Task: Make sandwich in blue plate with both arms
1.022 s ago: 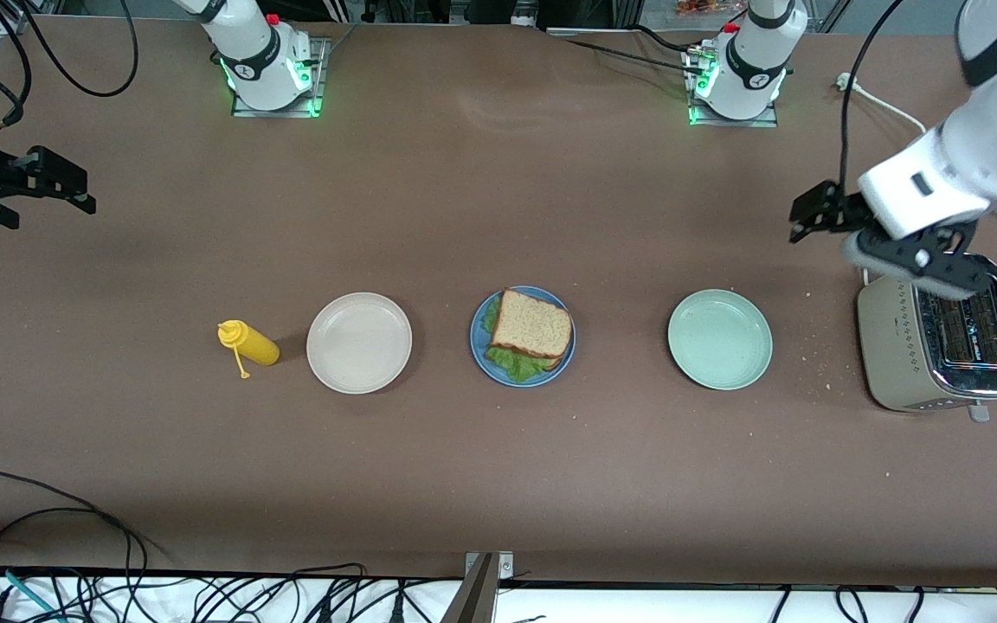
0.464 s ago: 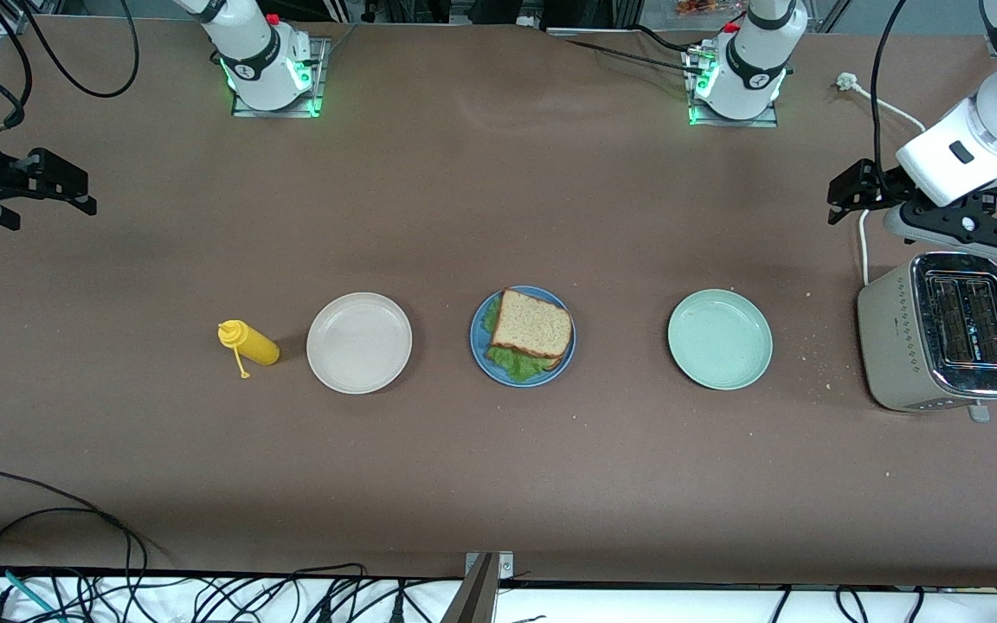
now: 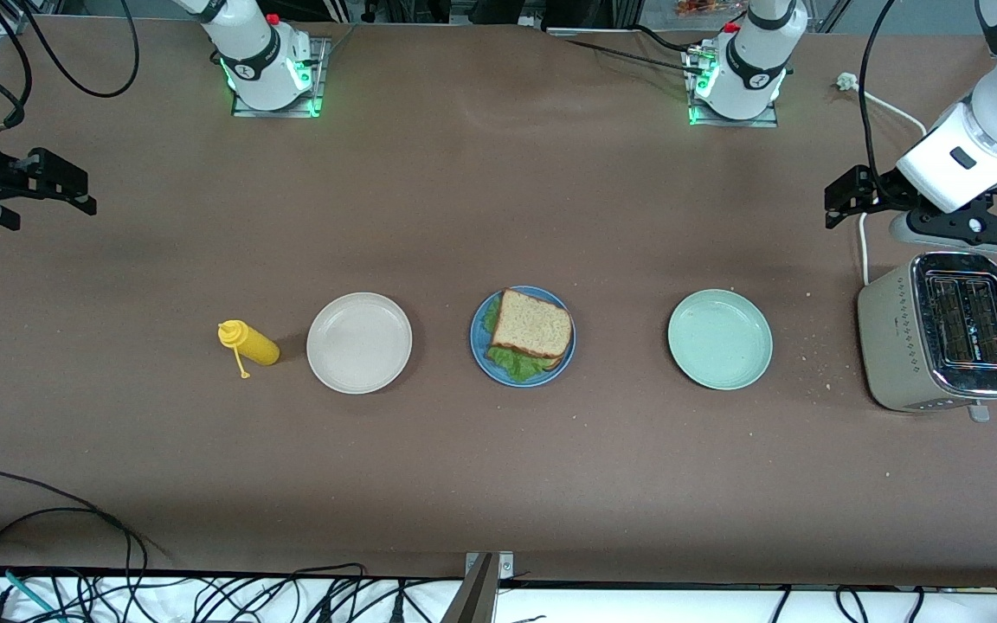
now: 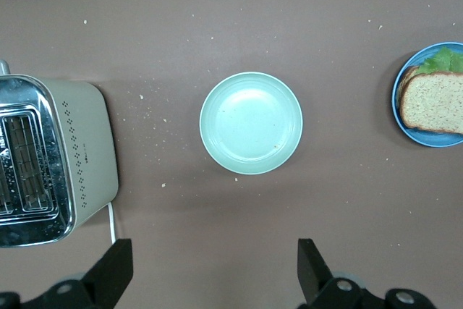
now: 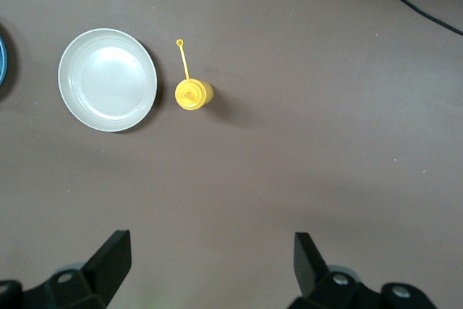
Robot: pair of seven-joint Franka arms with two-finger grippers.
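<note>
Sandwich [image 3: 529, 333] on blue plate [image 3: 479, 342], mid-bench [image 3: 498, 199], lettuce [image 3: 516, 362] poking out at edge. Pale green plate [image 3: 720, 339] beside it toward left arm's end, then toaster [image 3: 940, 343], crumbs [image 3: 814, 355] between. Beige plate [image 3: 359, 343] and yellow squeeze bottle [image 3: 247, 343] toward right arm's end. Left claw [image 4: 210, 269] up over bare bench near toaster, wide open, empty. Right claw [image 5: 210, 265] over bench edge, wide open, empty. No readable writing.

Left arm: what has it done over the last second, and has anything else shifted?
The left gripper, open and empty, has pulled up off the toaster toward its base end. The right gripper waits open at its table end. The sandwich on the blue plate and both other plates stayed put.
</note>
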